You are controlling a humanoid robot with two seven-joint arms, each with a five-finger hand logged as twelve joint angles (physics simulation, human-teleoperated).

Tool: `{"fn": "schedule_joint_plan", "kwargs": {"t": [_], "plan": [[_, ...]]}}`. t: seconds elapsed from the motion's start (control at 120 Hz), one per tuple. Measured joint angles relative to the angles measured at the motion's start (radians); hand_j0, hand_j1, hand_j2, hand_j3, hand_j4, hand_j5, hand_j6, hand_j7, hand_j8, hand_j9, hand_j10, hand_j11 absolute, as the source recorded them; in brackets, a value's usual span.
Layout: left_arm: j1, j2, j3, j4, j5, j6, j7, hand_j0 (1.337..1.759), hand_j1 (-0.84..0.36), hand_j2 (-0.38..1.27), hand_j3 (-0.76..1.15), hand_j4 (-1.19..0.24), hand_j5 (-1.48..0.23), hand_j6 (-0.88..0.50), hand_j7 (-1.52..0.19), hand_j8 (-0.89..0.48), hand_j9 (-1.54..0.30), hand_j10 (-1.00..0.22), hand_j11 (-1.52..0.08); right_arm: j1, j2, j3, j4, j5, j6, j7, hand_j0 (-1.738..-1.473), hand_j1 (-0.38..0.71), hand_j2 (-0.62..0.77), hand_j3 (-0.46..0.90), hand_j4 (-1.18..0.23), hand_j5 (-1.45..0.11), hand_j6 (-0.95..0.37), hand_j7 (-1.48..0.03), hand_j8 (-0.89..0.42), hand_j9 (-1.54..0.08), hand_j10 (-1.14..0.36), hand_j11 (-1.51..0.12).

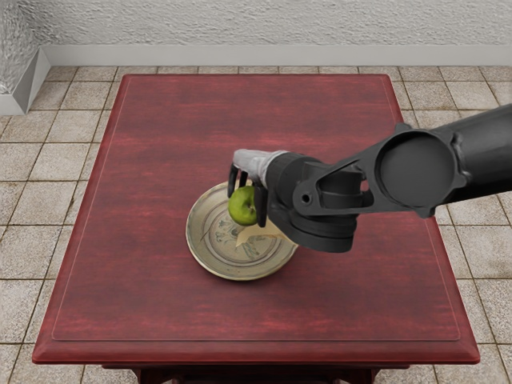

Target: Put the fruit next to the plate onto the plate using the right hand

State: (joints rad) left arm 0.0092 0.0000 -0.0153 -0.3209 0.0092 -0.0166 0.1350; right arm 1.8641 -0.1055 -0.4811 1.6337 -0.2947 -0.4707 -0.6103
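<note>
The right hand (251, 178), reaching in from the bench's (160, 304) right edge, is gripping the green fruit (242, 206) in curled fingers (232, 182) over the far part of the plate (220, 262), which is sitting just front of centre, with the fruit's long axis standing roughly upright and its stem end hidden.

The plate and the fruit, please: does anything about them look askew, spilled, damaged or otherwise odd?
Nothing stands out. The plate lies flat and whole on the table, and the right hand grasps the green fruit above it. Nothing is spilled.
</note>
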Motion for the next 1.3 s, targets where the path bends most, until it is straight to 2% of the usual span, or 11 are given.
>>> {"fn": "schedule_joint_plan", "kwargs": {"t": [0.35,0.475,0.617,0.667,0.8,0.875,1.0,1.117,1.208,1.3], "plan": [[0.0,0.0,0.0,0.0,0.0,0.0,0.0,1.658,0.35,0.0,0.0,0.0,0.0,0.0,0.0,0.0,0.0,0.0,0.0,-0.062,0.002,-0.003,-0.017,-0.001,-0.001,0.0,-1.658,0.22,0.24,0.0,-0.63,-0.76,-0.44,-0.75,-0.51,-0.75,-0.57,-0.75],[0.0,0.0,0.0,0.0,0.0,0.0,0.0,1.658,0.35,0.0,0.0,0.0,0.0,0.0,0.0,0.0,0.0,0.0,0.0,-0.074,0.001,0.014,-0.02,-0.001,-0.002,0.0,-1.658,-0.02,0.13,0.0,-0.36,-0.43,-0.26,-0.43,-0.29,-0.43,-0.33,-0.43],[0.0,0.0,0.0,0.0,0.0,0.0,0.0,1.658,0.35,0.0,0.0,0.0,0.0,0.0,0.0,0.0,0.0,0.0,0.0,-0.079,-0.024,0.05,-0.02,0.008,0.067,-0.001,-1.658,-0.17,0.06,0.0,-0.19,-0.23,-0.14,-0.23,-0.16,-0.23,-0.17,-0.23],[0.0,0.0,0.0,0.0,0.0,0.0,0.0,1.658,0.35,0.0,0.0,0.0,0.0,0.0,0.0,0.0,0.0,0.0,0.0,-0.093,-0.088,0.095,-0.02,0.009,0.171,-0.001,-1.658,-0.21,0.05,0.0,-0.15,-0.19,-0.11,-0.18,-0.13,-0.18,-0.14,-0.18],[0.0,0.0,0.0,0.0,0.0,0.0,0.0,1.658,0.35,0.0,0.0,0.0,0.0,0.0,0.0,0.0,0.0,0.0,0.0,-0.122,-0.331,0.216,-0.02,0.009,0.493,0.002,-1.658,-0.26,0.02,0.0,-0.09,-0.11,-0.07,-0.11,-0.08,-0.11,-0.08,-0.11],[0.0,0.0,0.0,0.0,0.0,0.0,0.0,1.658,0.35,0.0,0.0,0.0,0.0,0.0,0.0,0.0,0.0,0.0,0.0,-0.13,-0.461,0.265,-0.027,0.008,0.669,0.039,-1.658,-0.28,0.01,0.0,-0.07,-0.09,-0.06,-0.09,-0.06,-0.09,-0.07,-0.09],[0.0,0.0,0.0,0.0,0.0,0.0,0.0,1.658,0.35,0.0,0.0,0.0,0.0,0.0,0.0,0.0,0.0,0.0,0.0,-0.153,-0.625,0.324,-0.081,0.008,0.93,0.119,-1.658,-0.3,0.01,0.0,-0.05,-0.06,-0.04,-0.06,-0.05,-0.06,-0.05,-0.06],[0.0,0.0,0.0,0.0,0.0,0.0,0.0,1.658,0.35,0.0,0.0,0.0,0.0,0.0,0.0,0.0,0.0,0.0,0.0,-0.178,-0.776,0.382,-0.168,0.008,1.032,0.173,-1.658,-0.31,0.0,0.0,-0.04,-0.05,-0.04,-0.05,-0.04,-0.05,-0.04,-0.05],[-0.002,0.0,0.0,0.0,0.0,0.0,0.0,1.658,0.35,0.0,0.0,0.0,0.0,0.0,0.0,0.0,0.0,0.0,0.0,-0.189,-0.852,0.4,-0.21,0.006,1.061,0.189,-1.658,-0.31,0.0,0.0,-0.03,-0.04,-0.03,-0.04,-0.03,-0.04,-0.03,-0.04],[-0.003,0.0,-0.001,-0.001,0.0,0.0,0.0,1.658,0.35,0.0,0.0,0.0,0.0,0.0,0.0,0.0,0.0,0.0,0.0,-0.197,-0.886,0.408,-0.236,0.003,1.073,0.196,-1.658,-0.32,0.0,0.0,-0.03,-0.04,-0.03,-0.04,-0.03,-0.04,-0.03,-0.04]]}}
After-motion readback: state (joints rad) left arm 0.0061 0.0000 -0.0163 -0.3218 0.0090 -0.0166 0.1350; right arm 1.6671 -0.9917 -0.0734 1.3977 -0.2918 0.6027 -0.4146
